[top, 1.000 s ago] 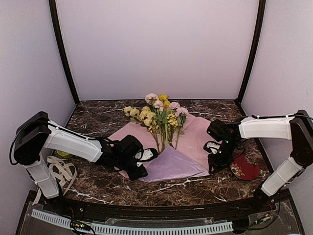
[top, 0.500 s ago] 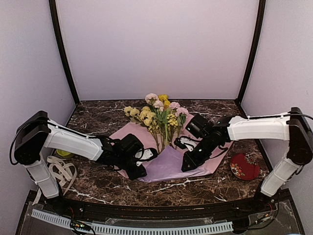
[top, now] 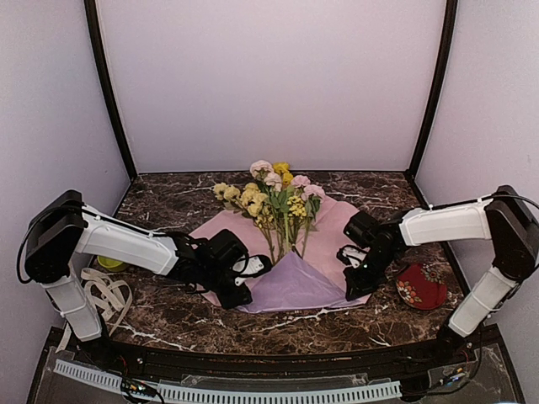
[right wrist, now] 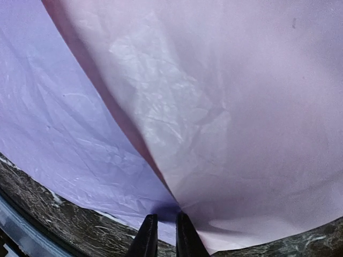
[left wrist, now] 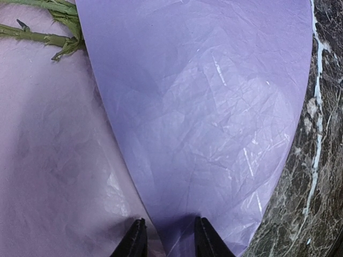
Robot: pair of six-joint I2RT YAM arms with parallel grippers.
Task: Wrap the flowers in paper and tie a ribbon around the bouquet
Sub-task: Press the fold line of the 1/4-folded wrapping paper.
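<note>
Since the right gripper (right wrist: pixel 165 235) has its jaws nearly together, sliding over the paper (right wrist: pixel 230 96) at its near edge, I judge a hard pull could tear the thin sheet or drag it from under the flowers (top: pixel 274 202), whose stems lie on it. The left gripper (left wrist: pixel 169 242), jaws half apart, straddles the folded flap's edge. Both arms reach low and inward, wrists angled down.
</note>
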